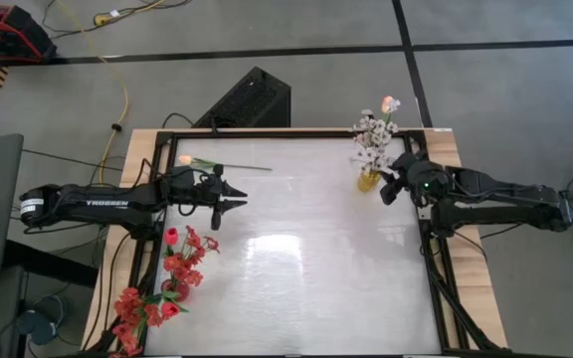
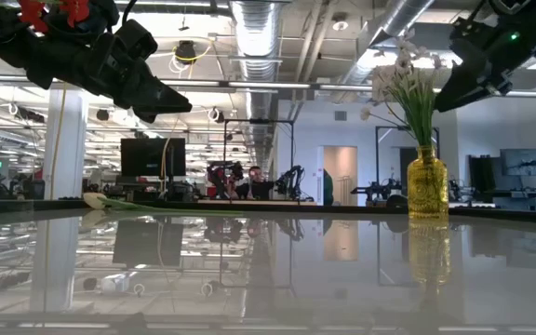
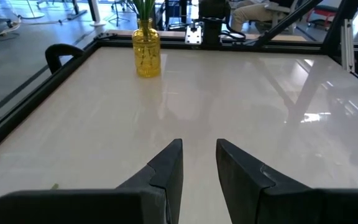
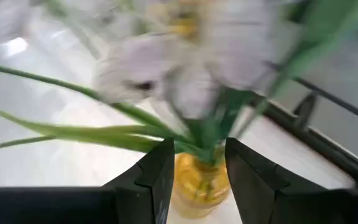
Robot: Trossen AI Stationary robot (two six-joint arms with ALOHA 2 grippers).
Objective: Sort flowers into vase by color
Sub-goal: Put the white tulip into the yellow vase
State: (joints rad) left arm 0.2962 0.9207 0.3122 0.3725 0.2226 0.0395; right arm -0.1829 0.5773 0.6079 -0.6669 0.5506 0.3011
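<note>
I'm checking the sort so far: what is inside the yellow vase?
The yellow vase holds white blossom sprays on green stems, plus one peach tulip. Through the tinted glass the stem ends cannot be made out.

White blossoms (image 4: 185,68) blur across the right wrist view; the red flowers (image 1: 142,316) are cut off at the worktop's (image 1: 316,288) lower edge.
</note>
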